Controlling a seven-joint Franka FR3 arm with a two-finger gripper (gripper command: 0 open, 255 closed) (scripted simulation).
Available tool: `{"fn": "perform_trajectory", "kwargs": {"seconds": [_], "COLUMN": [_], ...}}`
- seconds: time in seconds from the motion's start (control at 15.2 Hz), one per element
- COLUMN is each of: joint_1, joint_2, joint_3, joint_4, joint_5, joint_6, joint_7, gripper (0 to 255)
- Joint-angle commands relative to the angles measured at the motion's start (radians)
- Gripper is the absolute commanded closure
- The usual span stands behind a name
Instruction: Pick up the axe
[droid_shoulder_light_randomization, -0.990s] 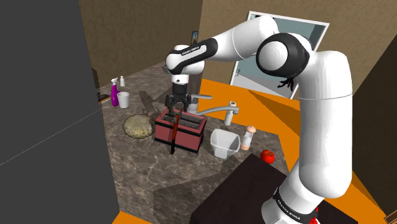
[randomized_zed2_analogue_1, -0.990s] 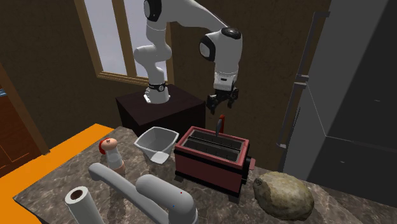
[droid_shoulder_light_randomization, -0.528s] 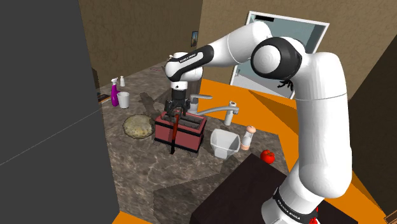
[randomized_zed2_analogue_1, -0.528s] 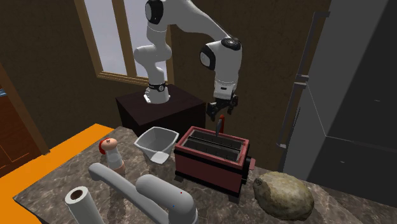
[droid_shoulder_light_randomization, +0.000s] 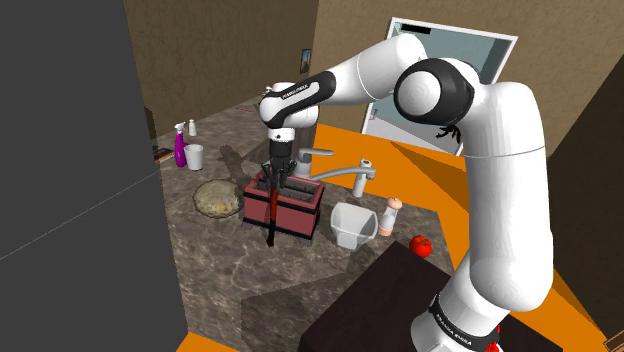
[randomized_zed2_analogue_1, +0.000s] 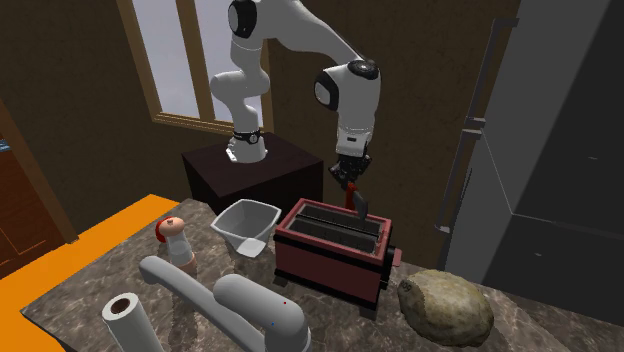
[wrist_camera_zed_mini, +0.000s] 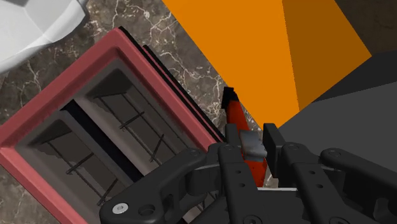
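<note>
Tall grey cabinet block (droid_shoulder_light_randomization: 70, 150) takes up the shoulder view's left. White arm (droid_shoulder_light_randomization: 480, 150) comes off the dark stand (droid_shoulder_light_randomization: 370, 300) and reaches over the marble tabletop (droid_shoulder_light_randomization: 230, 260), wrist pointing straight down. Dark red two-slot toaster (droid_shoulder_light_randomization: 295, 212) sits mid-tabletop, both slots visible from the wrist view. A grey faucet (droid_shoulder_light_randomization: 345, 175) is just behind the toaster in the shoulder view, and a round brown lump (droid_shoulder_light_randomization: 215, 197) lies on that view's left of the toaster, near but apart. A white bin (droid_shoulder_light_randomization: 350, 225) stands on the other side, close to the toaster, not touching. Hand (droid_shoulder_light_randomization: 273, 183) hangs over the toaster's long edge, the edge nearer the stand. Its fingers are pinched onto the axe (wrist_camera_zed_mini: 236, 114); the wrist view shows the grey head end clasped between them. Axe is roughly upright, outside the toaster and against its long wall, not in a slot. Its red handle (droid_shoulder_light_randomization: 270, 215) runs down in front of that wall, lower end near the tabletop; can't tell if it touches. From the second exterior view, the grey head (randomized_zed2_analogue_1: 357, 203) shows just below the hand (randomized_zed2_analogue_1: 348, 178), above the toaster's far rim. Small stuff: a purple spray bottle (droid_shoulder_light_randomization: 180, 150) with a white cup (droid_shoulder_light_randomization: 194, 157) just beside it, well away near the wall, plus a shaker (droid_shoulder_light_randomization: 394, 215) and a red round fruit (droid_shoulder_light_randomization: 421, 244) past the bin.
</note>
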Motion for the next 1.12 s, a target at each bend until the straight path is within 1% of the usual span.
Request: {"fn": "perform_trajectory", "kwargs": {"seconds": [0.0,0.13,1.06], "joint_1": [0.000,0.000,0.000], "joint_2": [0.002,0.001,-0.077], "joint_3": [-0.001,0.000,-0.004], "joint_4": [0.001,-0.001,0.073], "joint_5": [0.000,0.000,-0.011], "joint_6": [0.001,0.001,-0.149], "joint_7": [0.000,0.000,0.021], "gripper": [255,255,255]}}
